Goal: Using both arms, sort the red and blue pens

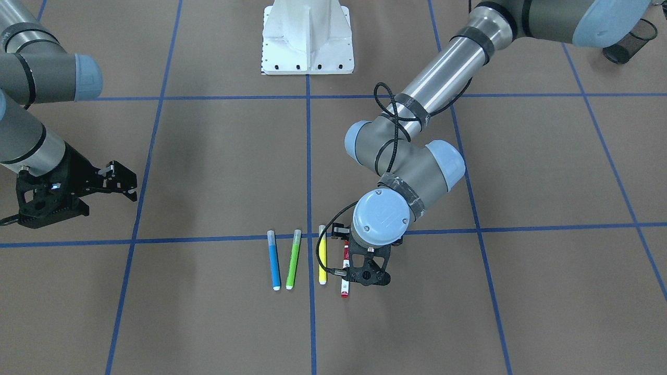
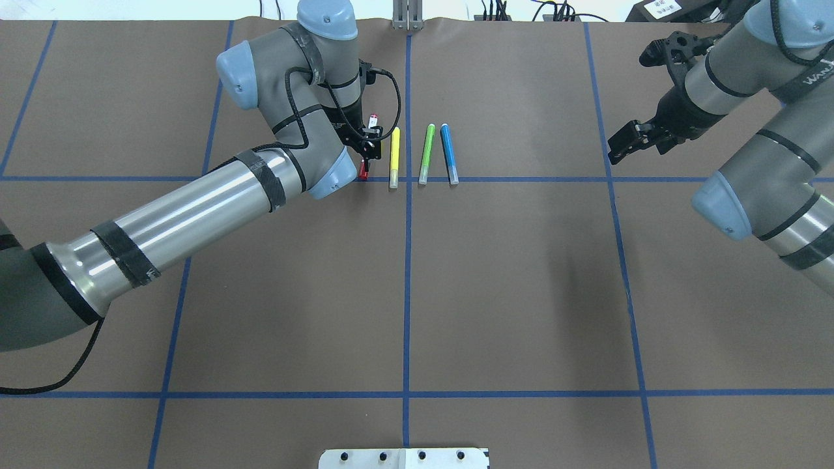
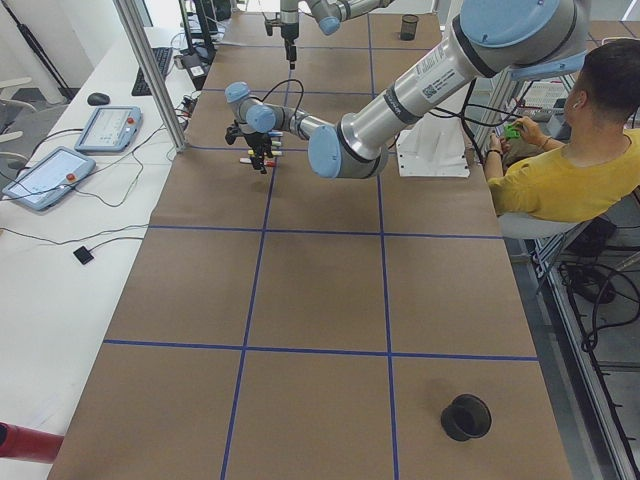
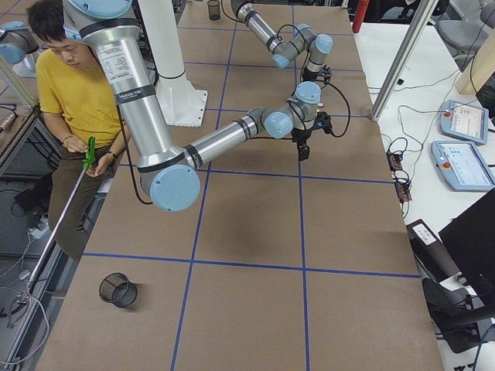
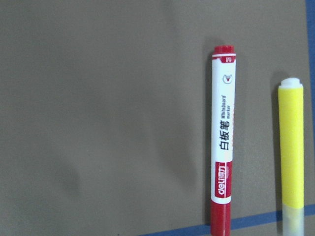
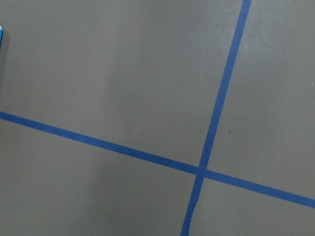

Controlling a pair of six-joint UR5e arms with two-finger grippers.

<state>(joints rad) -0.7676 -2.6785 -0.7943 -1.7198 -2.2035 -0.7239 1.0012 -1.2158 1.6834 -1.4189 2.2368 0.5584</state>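
White-barrelled, red-capped marker (image 5: 222, 132) lies flat on the brown table (image 5: 98, 98) at the row's left end, long axis near-to-far, just under the left claw (image 1: 368, 275), which is wide open, though whether it is closing I cannot tell, while the right claw (image 2: 631, 103) hangs spread and empty, well apart.

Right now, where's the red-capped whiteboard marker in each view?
Exterior front-facing: red marker low centre, partly covered by the left pincer.
Overhead exterior: upper centre-left, mostly under the pincer.
Exterior left: by the pincer, too small to tell.
Exterior right: hidden behind the pincer.
Left wrist: right of centre, running top to bottom.
Right wrist: not in it.
Landmark: the yellow marker alongside it.
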